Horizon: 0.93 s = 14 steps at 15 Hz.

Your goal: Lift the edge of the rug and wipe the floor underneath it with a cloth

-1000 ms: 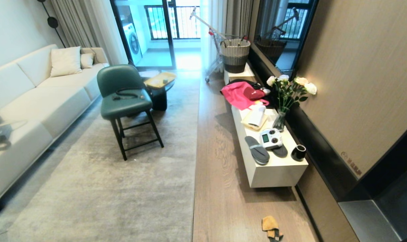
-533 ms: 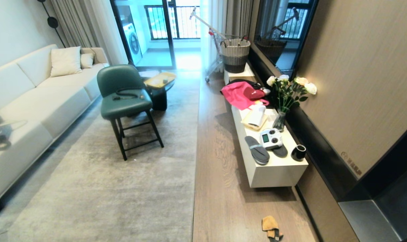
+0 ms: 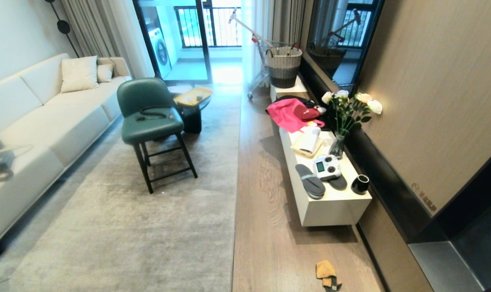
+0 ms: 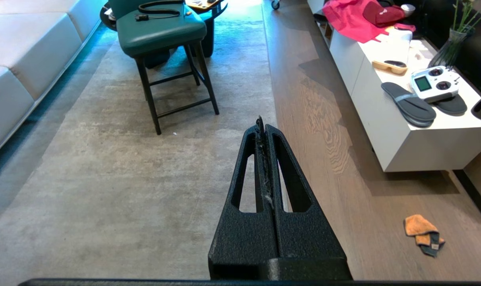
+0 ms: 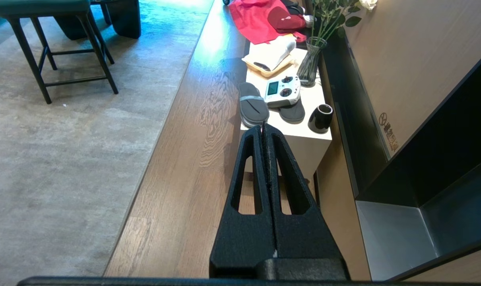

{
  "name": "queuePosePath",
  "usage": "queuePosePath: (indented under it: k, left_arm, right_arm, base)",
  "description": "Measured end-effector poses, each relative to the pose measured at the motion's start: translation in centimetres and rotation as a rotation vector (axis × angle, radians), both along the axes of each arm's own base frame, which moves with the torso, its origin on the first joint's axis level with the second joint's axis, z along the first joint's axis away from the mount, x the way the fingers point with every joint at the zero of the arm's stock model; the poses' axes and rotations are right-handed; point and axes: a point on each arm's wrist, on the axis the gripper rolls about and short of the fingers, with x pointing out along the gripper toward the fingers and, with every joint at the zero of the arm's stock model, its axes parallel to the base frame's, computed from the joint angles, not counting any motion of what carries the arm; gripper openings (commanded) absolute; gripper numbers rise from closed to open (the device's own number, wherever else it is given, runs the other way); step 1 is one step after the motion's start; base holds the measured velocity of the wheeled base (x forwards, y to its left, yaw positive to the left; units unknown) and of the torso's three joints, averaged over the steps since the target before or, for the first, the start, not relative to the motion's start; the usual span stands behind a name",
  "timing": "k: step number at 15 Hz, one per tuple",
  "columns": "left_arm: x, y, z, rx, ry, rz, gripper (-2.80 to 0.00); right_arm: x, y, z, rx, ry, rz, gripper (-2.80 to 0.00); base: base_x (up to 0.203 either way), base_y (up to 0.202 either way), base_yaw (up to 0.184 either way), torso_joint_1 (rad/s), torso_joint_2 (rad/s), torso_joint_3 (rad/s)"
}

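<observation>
Near the bottom of the head view, right of centre, the cloth (image 3: 327,274) lies crumpled on the floor (image 3: 265,227), an orange-yellow bundle with a dark grey part at its near end. Its long axis runs roughly near-to-far, tilting slightly right toward the near end, though its exact outline is hard to make out from there. It sits well apart from the rug edge (image 3: 234,227), in the wood strip between the rug and the dark base along the right wall.

The rug edge is a straight line running from near to far, almost parallel to the floor planks, and it lies flat on the floor. The rug itself spreads left to the cream sofa (image 3: 34,121). A green chair (image 3: 150,117) stands on the rug with a black cable on its seat, and a small round table (image 3: 192,105) is just behind it.

Right of the wood strip, a low white cabinet (image 3: 330,207) stretches away along the wall. It carries a pair of grey slippers (image 3: 310,181), a white remote controller (image 3: 326,167), a black cup (image 3: 360,184), a glass vase of white roses (image 3: 345,117) and a pink fabric (image 3: 288,113) at the far end.

Neither arm shows in the head view. In its wrist view the left gripper (image 4: 263,127) hangs over the rug beside the edge, fingers pressed together and holding nothing. The right gripper (image 5: 262,128) hangs over the wood strip in front of the cabinet's near end, fingers likewise together and empty.
</observation>
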Motion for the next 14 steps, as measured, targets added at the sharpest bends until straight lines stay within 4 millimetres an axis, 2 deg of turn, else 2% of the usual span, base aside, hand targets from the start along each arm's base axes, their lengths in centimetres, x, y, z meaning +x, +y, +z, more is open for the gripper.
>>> queuePosePath:
  k: [14]
  left_arm:
    - [0.0,0.0,0.0,0.0,0.0,0.0,-2.8]
  right_arm:
    - [0.0,0.0,0.0,0.0,0.0,0.0,-2.8]
  base:
    - [0.0,0.0,0.0,0.0,0.0,0.0]
